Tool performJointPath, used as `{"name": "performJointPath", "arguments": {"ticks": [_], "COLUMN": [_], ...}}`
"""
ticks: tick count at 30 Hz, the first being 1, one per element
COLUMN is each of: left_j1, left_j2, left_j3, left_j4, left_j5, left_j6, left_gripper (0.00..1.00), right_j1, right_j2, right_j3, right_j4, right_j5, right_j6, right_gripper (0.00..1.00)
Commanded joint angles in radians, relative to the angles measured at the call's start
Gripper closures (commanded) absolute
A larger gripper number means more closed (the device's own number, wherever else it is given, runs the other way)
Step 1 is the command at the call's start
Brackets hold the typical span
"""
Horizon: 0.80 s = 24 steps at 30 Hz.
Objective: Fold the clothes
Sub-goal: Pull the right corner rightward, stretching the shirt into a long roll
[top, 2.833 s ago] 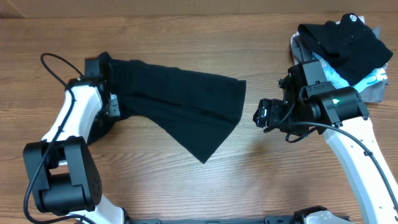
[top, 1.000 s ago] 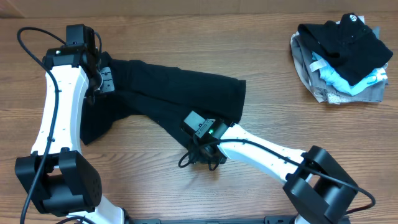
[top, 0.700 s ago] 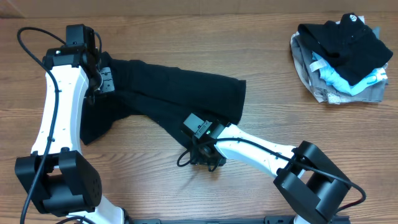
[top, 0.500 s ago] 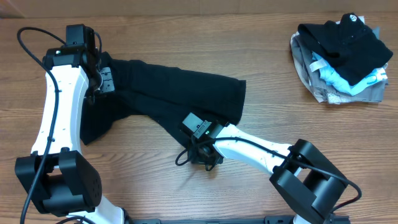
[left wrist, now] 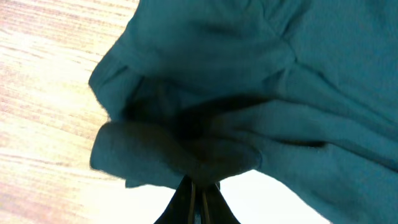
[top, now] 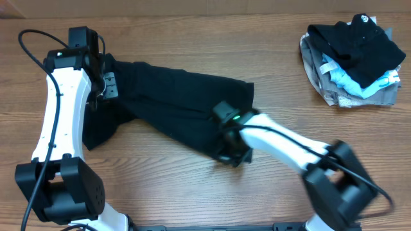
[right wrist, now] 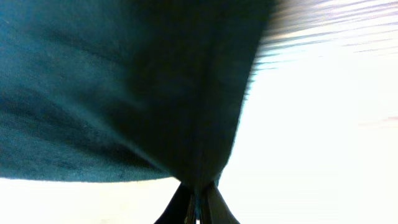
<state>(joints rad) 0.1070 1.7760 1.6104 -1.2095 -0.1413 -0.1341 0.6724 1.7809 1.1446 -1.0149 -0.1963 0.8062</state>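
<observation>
Overhead: right gripper (top: 227,153) has clamped onto the T-shirt (top: 173,96).

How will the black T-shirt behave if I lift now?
Probably floppy: the black T-shirt bunches in soft folds at the left gripper, so it should sag between grips. The right gripper pinches only a thin edge, which may slip.

T-shirt (top: 173,102) lying left of centre on the table (top: 282,70), garment pile (top: 353,54) at its far right corner, well apart
</observation>
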Motion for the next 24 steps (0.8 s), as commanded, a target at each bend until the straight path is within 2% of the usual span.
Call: {"name": "performJointPath", "arguments": {"ticks": [1,10,19,24], "left_j1": [0.003,-0.043,-0.124,-0.158], "left_j2": [-0.094,-0.214,-0.213,-0.213], "left_j3": [0.025,0.025,0.021,-0.021], "left_j4": [-0.027,-0.154,-0.284,-0.295], "left_j5": [0.008,0.011,0.012,0.011], "left_j6": [0.034,0.046,0.044,0.022], "left_gripper": [0.96,0.96,0.96,0.96], "right_j1": [-0.110,-0.304,-0.311,-0.311], "right_j2": [-0.222,-0.507,-0.557,-0.595], "right_j3": [0.023,0.023,0.023,0.023], "right_j4": [-0.066,-0.233,-0.392,-0.380], "right_j5": [0.023,0.019,0.054,0.089], "right_j6": [-0.082,-0.180,-0.186,-0.186], "right_gripper": [0.96,0.96,0.96,0.96]}}
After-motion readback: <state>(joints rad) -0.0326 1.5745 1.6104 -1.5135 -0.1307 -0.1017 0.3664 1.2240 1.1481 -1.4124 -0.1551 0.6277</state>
